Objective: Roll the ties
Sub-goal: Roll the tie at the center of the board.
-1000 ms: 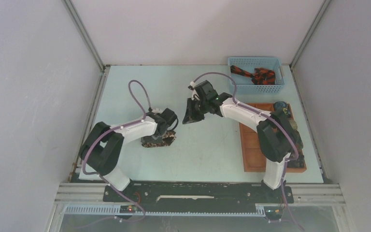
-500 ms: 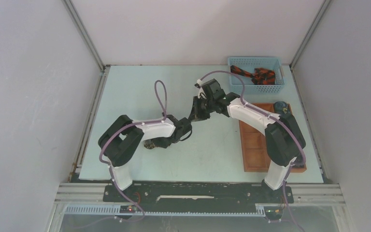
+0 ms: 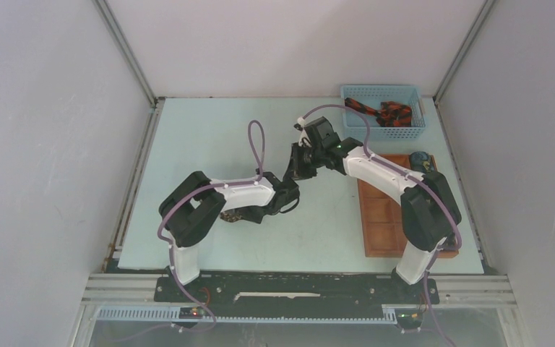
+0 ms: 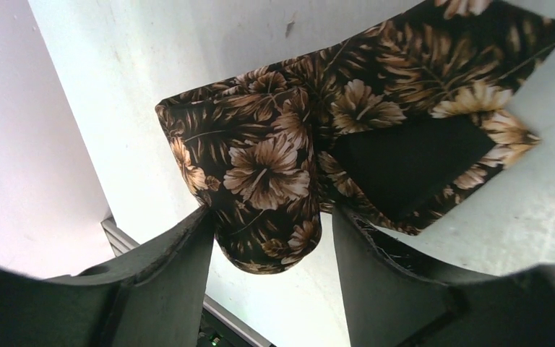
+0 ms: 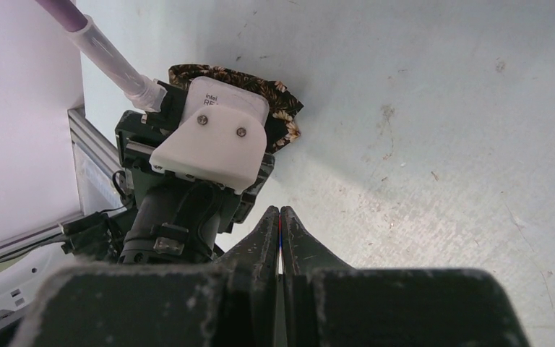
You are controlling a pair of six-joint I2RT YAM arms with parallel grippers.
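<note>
Pale green table (image 3: 209, 137) fills the overhead view. On it we see the brown tie (image 3: 240, 215) near the middle, mostly hidden under the left arm (image 3: 242, 189), which bends inward over it. The right arm (image 3: 376, 168) also reaches toward the centre, its tip just beyond the left wrist. At the far right corner stands the blue mesh basket (image 3: 383, 133) with the black and red-orange tie (image 3: 390, 113) bunched inside. Nearer, along the right edge, lies the orange-brown tray (image 3: 377, 217) of square compartments, partly covered by the right arm. From the left wrist we find the left gripper (image 4: 271, 215) more than half open, its dark fingers (image 4: 166, 275) pressed against either side of a rounded, folded lobe of the brown tie. The rest of the tan-flowered fabric spreads away over the table, its plain black lining showing at one fold. From the right wrist we see the right gripper (image 5: 280, 215) with fingers pressed together and nothing between them, over the scuffed table, just beside the white camera mount (image 5: 213, 137) on the left wrist. A corner of the brown tie peeks out beyond that mount.
</note>
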